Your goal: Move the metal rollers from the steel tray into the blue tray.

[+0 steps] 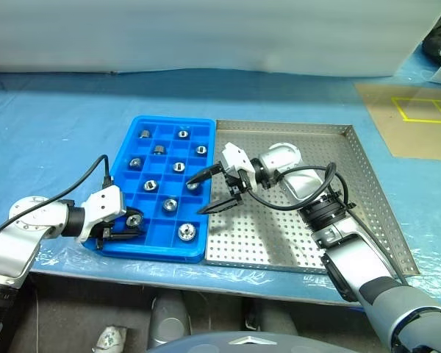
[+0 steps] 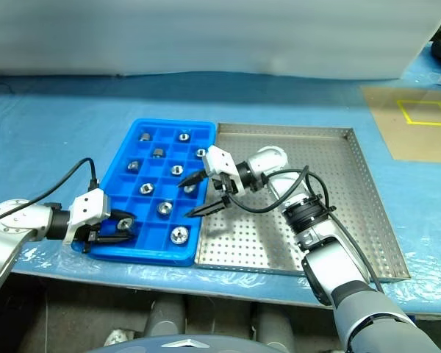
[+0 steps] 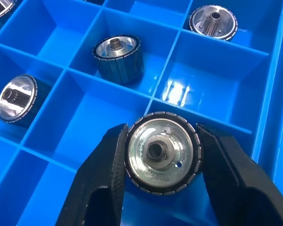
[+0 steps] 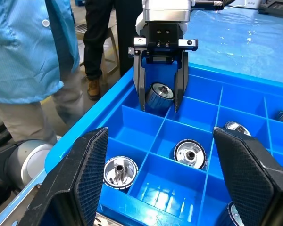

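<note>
The blue tray lies left of the steel tray, edge to edge. Several metal rollers sit in separate compartments of the blue tray. My left gripper is at the tray's near left corner, shut on a metal roller. Its black fingers press both sides of the roller, which sits low over a corner compartment. My right gripper hovers open over the seam between the two trays. Nothing is between its fingers.
A person in a blue coat stands beside the table on the blue tray's side, with another person's legs behind. A brown mat with yellow tape lies at the back right. A black cable loops from my left wrist.
</note>
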You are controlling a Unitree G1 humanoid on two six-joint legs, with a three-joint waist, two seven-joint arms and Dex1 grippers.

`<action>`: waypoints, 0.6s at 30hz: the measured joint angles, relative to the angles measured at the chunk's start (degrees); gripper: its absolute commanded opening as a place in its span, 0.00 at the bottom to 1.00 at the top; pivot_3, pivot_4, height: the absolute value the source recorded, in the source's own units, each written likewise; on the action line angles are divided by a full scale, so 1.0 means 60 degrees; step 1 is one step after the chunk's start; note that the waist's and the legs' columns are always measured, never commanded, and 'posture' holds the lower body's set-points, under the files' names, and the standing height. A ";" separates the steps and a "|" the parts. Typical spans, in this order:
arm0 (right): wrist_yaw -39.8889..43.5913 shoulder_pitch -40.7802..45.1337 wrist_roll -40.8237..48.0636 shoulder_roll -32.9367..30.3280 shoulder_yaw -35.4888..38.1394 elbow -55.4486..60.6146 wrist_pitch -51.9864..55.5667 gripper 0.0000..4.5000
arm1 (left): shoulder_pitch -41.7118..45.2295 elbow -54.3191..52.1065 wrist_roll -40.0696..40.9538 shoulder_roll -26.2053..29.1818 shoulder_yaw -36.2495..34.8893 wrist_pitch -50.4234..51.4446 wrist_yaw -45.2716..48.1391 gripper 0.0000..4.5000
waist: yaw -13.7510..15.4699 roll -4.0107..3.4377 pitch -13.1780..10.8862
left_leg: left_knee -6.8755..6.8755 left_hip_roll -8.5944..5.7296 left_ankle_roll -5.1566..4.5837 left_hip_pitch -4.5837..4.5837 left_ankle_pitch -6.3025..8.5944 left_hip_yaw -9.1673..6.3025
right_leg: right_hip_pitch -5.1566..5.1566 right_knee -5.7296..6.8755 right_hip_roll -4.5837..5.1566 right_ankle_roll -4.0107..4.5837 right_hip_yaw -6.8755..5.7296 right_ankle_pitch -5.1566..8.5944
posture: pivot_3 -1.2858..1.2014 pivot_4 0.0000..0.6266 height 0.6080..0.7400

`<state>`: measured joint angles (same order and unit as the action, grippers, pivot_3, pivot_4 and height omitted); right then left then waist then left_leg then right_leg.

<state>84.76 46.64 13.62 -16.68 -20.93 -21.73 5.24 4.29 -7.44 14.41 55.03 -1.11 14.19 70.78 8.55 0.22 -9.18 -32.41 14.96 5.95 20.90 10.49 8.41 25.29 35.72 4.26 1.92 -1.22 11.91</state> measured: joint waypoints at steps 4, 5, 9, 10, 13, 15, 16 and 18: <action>-0.0028 -0.0054 0.0000 -0.0006 0.0001 0.0001 0.0019 0.81 | 0.0189 0.0110 -0.0088 -0.0003 0.0081 -0.0103 -0.0050 0.76 | -0.0004 0.0000 0.0000 | 0.0002 0.0000 0.0000 0.0001 0.0000 0.0000 | 0.0002 -0.0003 -0.0002 0.0005 -0.0001 0.0003 | 0.62 0.24 1.00; -0.0033 -0.0062 0.0000 -0.0007 0.0003 0.0007 0.0023 0.81 | 0.0244 0.0113 -0.0105 -0.0016 0.0119 -0.0102 -0.0060 0.76 | 0.0001 0.0000 0.0000 | 0.0001 0.0000 0.0000 0.0002 0.0000 0.0000 | 0.0002 -0.0003 -0.0002 0.0005 -0.0002 0.0003 | 0.62 0.24 1.00; -0.0119 -0.0161 0.0001 -0.0055 0.0015 0.0098 0.0063 0.81 | 0.0660 0.0208 -0.0117 -0.0329 0.0264 -0.0046 -0.0188 0.76 | 0.0036 -0.0001 0.0000 | -0.0005 -0.0001 0.0002 0.0007 -0.0001 -0.0002 | 0.0001 -0.0001 0.0002 0.0006 -0.0006 0.0003 | 0.61 0.24 1.00; -0.0137 -0.0186 0.0001 -0.0084 0.0018 0.0111 0.0085 0.81 | 0.0871 0.0287 -0.0109 -0.0487 0.0250 -0.0009 -0.0273 0.76 | 0.0062 -0.0002 -0.0001 | -0.0007 -0.0002 0.0005 0.0017 -0.0004 -0.0001 | 0.0001 0.0001 0.0008 0.0006 -0.0011 0.0003 | 0.60 0.24 1.00; -0.0257 -0.0311 0.0011 -0.0237 0.0067 0.0457 0.0219 0.81 | 0.2094 0.0637 -0.0008 -0.1482 0.0378 -0.0089 -0.0549 0.76 | 0.0148 -0.0002 -0.0001 | -0.0060 -0.0003 0.0004 0.0035 -0.0004 -0.0001 | -0.0014 0.0013 0.0020 0.0005 -0.0012 0.0002 | 0.59 0.24 1.00; -0.0404 -0.0368 0.0020 -0.0411 0.0213 0.0665 0.0310 0.81 | 0.3114 0.0947 0.0107 -0.2279 0.0488 -0.0089 -0.0828 0.76 | 0.0126 0.0003 -0.0001 | -0.0091 -0.0005 0.0004 0.0037 -0.0003 -0.0001 | -0.0023 0.0025 0.0023 0.0000 -0.0007 -0.0002 | 0.58 0.24 1.00; -0.0461 -0.0379 0.0025 -0.0493 0.0302 0.0754 0.0368 0.81 | 0.3498 0.1037 0.0187 -0.2570 0.0505 -0.0079 -0.0932 0.76 | 0.0066 0.0005 0.0001 | -0.0098 -0.0005 0.0002 0.0035 -0.0002 -0.0001 | -0.0023 0.0029 0.0024 -0.0004 0.0000 -0.0005 | 0.57 0.24 1.00; -0.0578 -0.0456 0.0041 -0.0774 0.0475 0.0889 0.0485 0.81 | 0.4240 0.1386 0.0200 -0.3113 0.0649 -0.0119 -0.1068 0.76 | -0.0014 0.0006 0.0002 | -0.0096 -0.0005 0.0003 0.0027 -0.0003 -0.0001 | -0.0025 0.0036 0.0021 -0.0006 0.0005 -0.0006 | 0.54 0.24 1.00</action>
<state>81.29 43.91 13.87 -21.32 -18.08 -16.40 8.15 29.73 0.87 15.61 36.35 2.78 13.48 64.37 8.47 0.26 -9.16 -32.99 14.93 5.97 21.07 10.47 8.40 25.15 35.94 4.39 1.89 -1.19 11.87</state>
